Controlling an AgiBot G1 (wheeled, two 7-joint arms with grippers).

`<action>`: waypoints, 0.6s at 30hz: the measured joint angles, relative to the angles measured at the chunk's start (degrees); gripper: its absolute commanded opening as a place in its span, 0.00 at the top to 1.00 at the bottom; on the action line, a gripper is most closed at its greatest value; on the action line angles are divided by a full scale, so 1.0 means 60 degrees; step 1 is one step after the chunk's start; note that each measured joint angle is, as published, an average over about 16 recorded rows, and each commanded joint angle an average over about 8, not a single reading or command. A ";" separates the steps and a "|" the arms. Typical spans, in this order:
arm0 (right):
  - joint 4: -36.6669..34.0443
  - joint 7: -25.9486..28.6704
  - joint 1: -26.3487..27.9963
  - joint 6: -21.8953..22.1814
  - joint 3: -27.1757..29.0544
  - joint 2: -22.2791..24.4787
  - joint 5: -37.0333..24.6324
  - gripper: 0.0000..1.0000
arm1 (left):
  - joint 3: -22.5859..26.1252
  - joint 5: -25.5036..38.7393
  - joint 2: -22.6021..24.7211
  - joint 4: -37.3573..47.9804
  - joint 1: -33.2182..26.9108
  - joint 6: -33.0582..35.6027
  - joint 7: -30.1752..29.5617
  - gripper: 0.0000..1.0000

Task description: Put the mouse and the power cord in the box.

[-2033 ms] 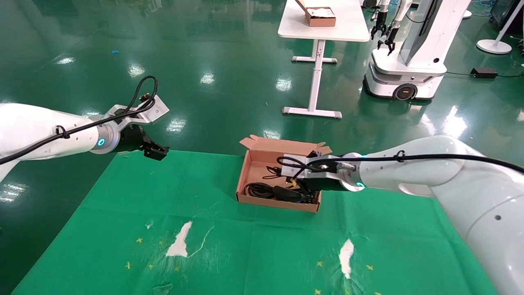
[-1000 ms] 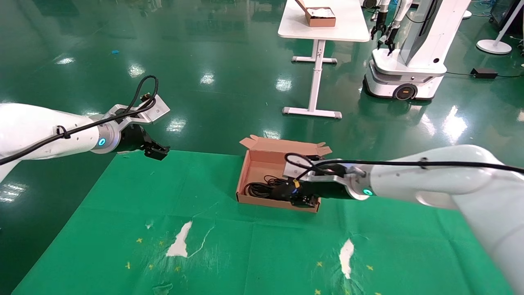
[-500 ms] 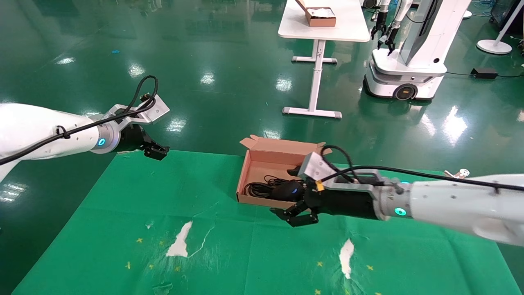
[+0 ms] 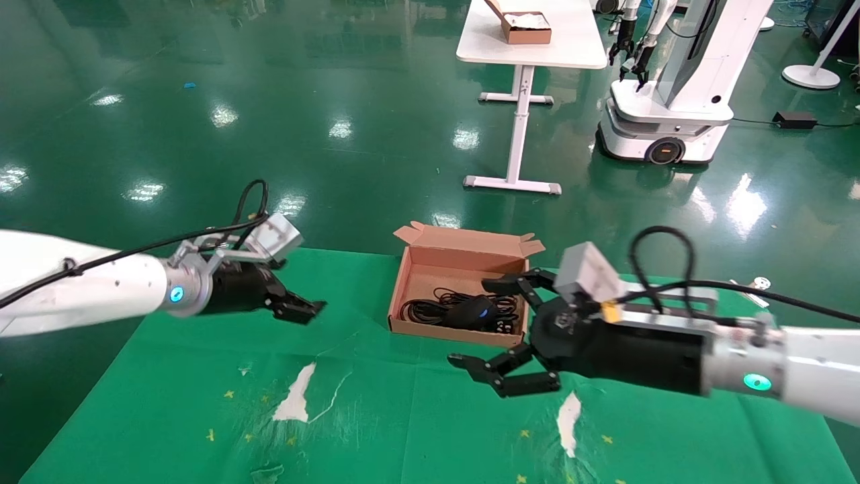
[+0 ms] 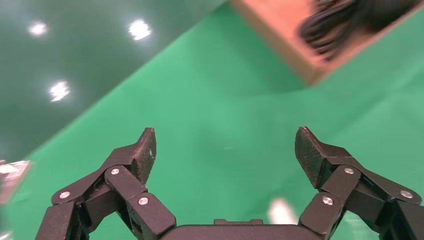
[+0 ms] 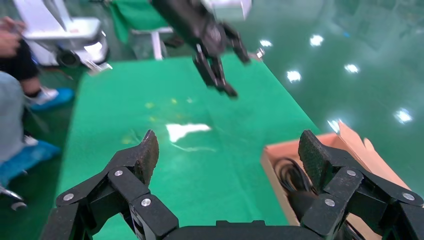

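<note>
The brown cardboard box point(image 4: 463, 243) stands open on the green cloth. Inside it lie the black mouse point(image 4: 470, 313), showing its small blue light, and the coiled black power cord point(image 4: 423, 310). My right gripper point(image 4: 469, 324) hovers open just off the box's near right corner, holding nothing. In the right wrist view the right gripper point(image 6: 227, 150) frames bare cloth, with the box point(image 6: 274, 162) and cord point(image 6: 286, 172) beside one finger. My left gripper point(image 4: 304, 309) hangs open and empty over the cloth left of the box. The left wrist view shows the left gripper point(image 5: 225, 145) and the box point(image 5: 295, 57) beyond it.
Torn white patches point(image 4: 295, 396) mark the green cloth near its front. Far behind stand a white table point(image 4: 571, 40) carrying another box point(image 4: 527, 28) and a second robot point(image 4: 672, 81). A person's legs point(image 6: 17, 100) show past the cloth's end in the right wrist view.
My right gripper has come out of the box open and drawn back toward me, leaving the mouse inside. My left arm has dropped lower and swung in toward the box.
</note>
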 measured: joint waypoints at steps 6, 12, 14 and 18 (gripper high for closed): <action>0.0941 0.0362 -0.0613 -0.0709 0.0632 0.0740 0.0902 0.00 | -0.1000 -0.1024 -0.0596 -0.0932 0.0779 0.0881 0.0424 0.00; 0.1880 0.0723 -0.1224 -0.1417 0.1262 0.1479 0.1802 0.00 | -0.1997 -0.2045 -0.1191 -0.1861 0.1555 0.1760 0.0847 0.00; 0.2195 0.0844 -0.1429 -0.1654 0.1473 0.1726 0.2104 0.00 | -0.2331 -0.2388 -0.1390 -0.2172 0.1815 0.2054 0.0989 0.00; 0.2723 0.1047 -0.1774 -0.2053 0.1828 0.2142 0.2611 0.00 | -0.2994 -0.3067 -0.1786 -0.2790 0.2332 0.2638 0.1270 0.00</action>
